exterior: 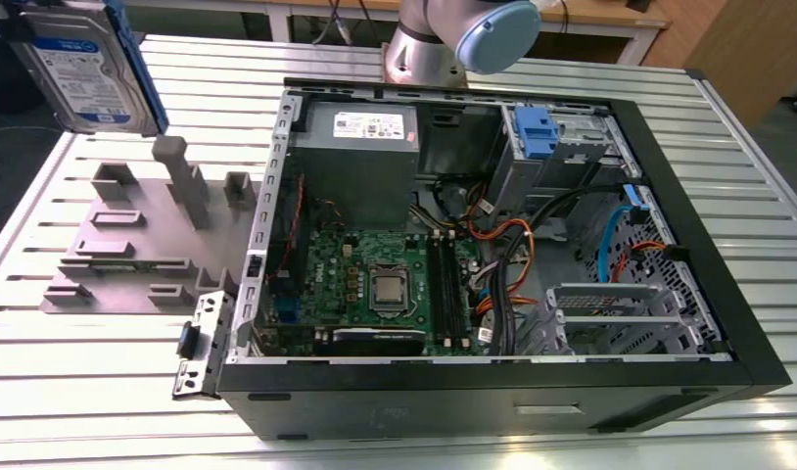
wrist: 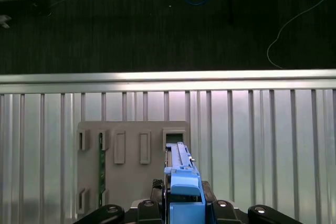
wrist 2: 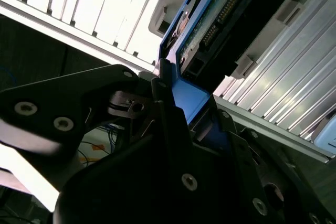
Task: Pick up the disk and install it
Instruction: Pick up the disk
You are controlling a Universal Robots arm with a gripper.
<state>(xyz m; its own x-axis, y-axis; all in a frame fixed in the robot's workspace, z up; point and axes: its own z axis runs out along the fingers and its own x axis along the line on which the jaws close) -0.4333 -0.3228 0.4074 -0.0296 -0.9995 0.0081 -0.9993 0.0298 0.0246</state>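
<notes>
Your gripper (wrist 2: 190, 107) pinches the blue carrier frame of the disk (exterior: 82, 61); in the second wrist view its fingers (wrist 2: 164, 85) press against the frame from both sides. In the exterior view the disk hangs in the air at 10 o'clock from the open computer case (exterior: 503, 397), above the grey slotted fixture (exterior: 131, 245). It stands nearly upright, its long axis running from 11 o'clock down to 5 o'clock, label face toward the camera. In the first wrist view its thin edge runs straight away from the gripper, toward the fixture. Case and fixture rest on the ribbed metal table (exterior: 98, 392).
</notes>
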